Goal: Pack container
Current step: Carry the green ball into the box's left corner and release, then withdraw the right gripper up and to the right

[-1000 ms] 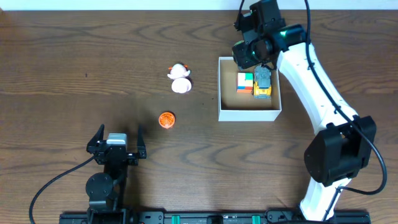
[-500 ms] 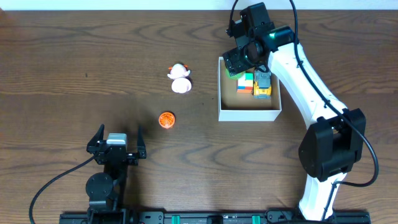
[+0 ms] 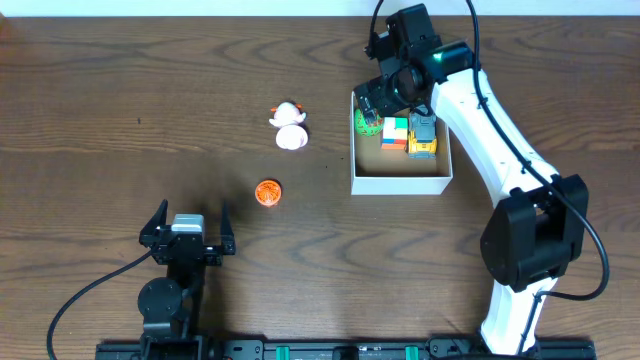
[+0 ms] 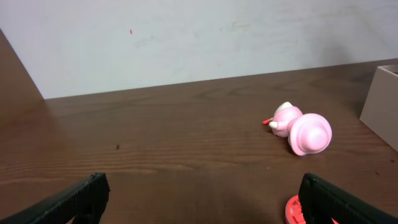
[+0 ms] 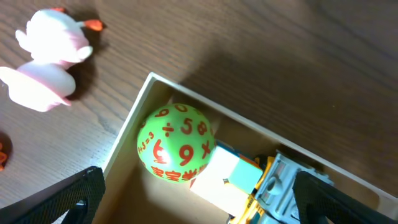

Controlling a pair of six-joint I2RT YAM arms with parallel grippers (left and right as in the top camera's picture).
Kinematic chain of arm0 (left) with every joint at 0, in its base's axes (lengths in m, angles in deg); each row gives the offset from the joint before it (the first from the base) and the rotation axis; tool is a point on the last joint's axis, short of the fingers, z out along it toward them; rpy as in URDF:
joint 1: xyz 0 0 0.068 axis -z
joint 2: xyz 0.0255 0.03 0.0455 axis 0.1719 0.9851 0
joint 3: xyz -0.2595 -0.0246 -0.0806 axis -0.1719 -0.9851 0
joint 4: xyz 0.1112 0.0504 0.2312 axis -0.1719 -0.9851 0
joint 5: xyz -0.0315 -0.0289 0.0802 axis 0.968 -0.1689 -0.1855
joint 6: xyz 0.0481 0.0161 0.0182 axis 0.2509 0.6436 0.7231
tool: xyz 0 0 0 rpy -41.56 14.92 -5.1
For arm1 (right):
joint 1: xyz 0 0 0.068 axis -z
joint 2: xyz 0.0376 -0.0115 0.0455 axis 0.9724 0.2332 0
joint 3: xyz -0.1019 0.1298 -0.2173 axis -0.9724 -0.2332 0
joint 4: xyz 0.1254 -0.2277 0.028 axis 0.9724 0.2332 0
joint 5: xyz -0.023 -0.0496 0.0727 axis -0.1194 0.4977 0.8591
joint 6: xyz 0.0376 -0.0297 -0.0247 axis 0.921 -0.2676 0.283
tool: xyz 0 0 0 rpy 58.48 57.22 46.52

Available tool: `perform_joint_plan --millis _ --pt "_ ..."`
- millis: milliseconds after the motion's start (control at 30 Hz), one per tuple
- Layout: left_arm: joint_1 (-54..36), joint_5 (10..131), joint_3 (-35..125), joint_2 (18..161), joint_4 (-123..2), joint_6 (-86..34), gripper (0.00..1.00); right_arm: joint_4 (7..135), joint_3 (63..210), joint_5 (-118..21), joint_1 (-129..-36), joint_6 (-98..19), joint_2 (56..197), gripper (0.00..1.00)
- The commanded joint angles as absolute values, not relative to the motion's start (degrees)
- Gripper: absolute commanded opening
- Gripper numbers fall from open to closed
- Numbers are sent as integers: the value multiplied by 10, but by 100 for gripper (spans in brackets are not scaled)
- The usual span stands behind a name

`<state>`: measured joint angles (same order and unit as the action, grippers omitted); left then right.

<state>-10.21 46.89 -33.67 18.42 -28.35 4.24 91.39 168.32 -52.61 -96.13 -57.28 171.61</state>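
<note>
So, packing is well underway here. The container (image 3: pixel 400 184) is sat on the right side of the table (image 3: pixel 120 90), and three things can be seen inside it: a green ball (image 5: pixel 176 143) covered in red numbers, tucked into the far left corner, a colour block (image 3: pixel 396 133) just beside it, and a toy truck (image 3: pixel 424 135) against the right wall.

The right gripper (image 5: pixel 199 180) is held over that ball corner with its fingers spread wide. Nothing is pinched, and the ball isn't touched by either finger, so the drop-off step looks done. The left gripper (image 3: pixel 190 216) is parked near the front edge on the left, also spread wide and empty.

Two items are left out on the table: a pink toy (image 3: pixel 290 127) lying on its side to the left of the container, and a small orange piece (image 3: pixel 267 192) nearer the left arm.

Next up, probably: the right arm needs to be lifted clear of the container walls first, then swung over to the pink toy. It's rounded, so it'll likely need to be straddled squarely or it could get squirted out. The orange piece is low and small, so a low, careful pinch is called for there.
</note>
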Motion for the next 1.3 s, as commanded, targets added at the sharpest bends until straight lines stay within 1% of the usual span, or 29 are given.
perform_joint_plan --millis 0,167,233,400,567,667,1000,1100,1267 --pt "-105 475 -346 184 -301 48 98 926 1720 -578 -939 -544 1661 99" --pt "-105 475 -346 184 -301 48 98 968 1731 -686 -885 -518 1599 99" --pt "-105 475 -346 184 -301 48 98 988 1731 -700 -856 -509 1583 99" --pt "-105 475 -346 184 -301 48 98 1052 1727 -695 -756 -492 1574 99" --pt "-105 475 -346 184 -301 48 98 1070 1702 -647 -666 -488 1582 99" --pt "-105 475 -346 184 -301 48 98 1069 1682 -623 -632 -488 1582 99" --pt "-105 475 -346 184 -301 48 98 997 1579 -624 -592 -490 1582 99" --pt "-105 475 -346 184 -301 48 98 952 1531 -621 -592 -470 1582 99" --pt "-105 475 -346 184 -301 48 98 886 1461 -621 -593 -468 1583 99"
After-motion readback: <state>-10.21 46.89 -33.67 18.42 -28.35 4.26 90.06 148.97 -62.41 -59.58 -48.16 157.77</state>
